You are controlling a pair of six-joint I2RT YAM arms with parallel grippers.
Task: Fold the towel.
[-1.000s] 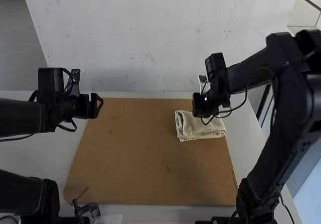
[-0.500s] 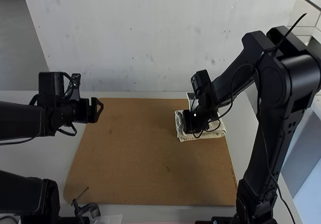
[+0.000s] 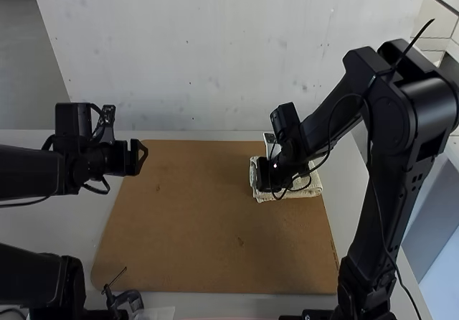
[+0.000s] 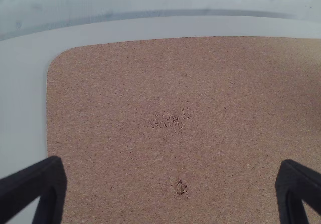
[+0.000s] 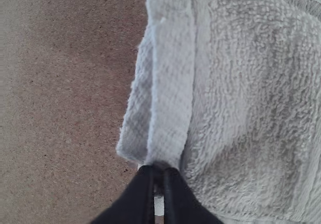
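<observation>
Nearest is the white, flat desk (image 3: pixel 215 303); on it lies a big brown, thin board (image 3: pixel 201 227); farther back, near the board's right side, sits the cream, fuzzy cloth towel (image 5: pixel 241 88), folded into a small, thick pack with its layers a bit uneven at the left end.

The right arm's black, pointy tool (image 5: pixel 161 171) is at that left end; its two tips are almost together, and it looks like they have a little pinch of the towel, at the end of the narrow edge strip; I can't tell how many layers are in there.

The job now looks like making the folded end neat; the fold seems nearly done. To do it well, pull softly and keep low, so the edges line up and the top doesn't slide off; a hard tug could open the fold or drag the whole pack; then let go gently, and lift straight up so no loops catch.

Away to the left, over the board's far part, the left arm's black, pointy tool (image 4: pixel 171 164) is wide open; it holds nothing and is well apart from the towel.
</observation>
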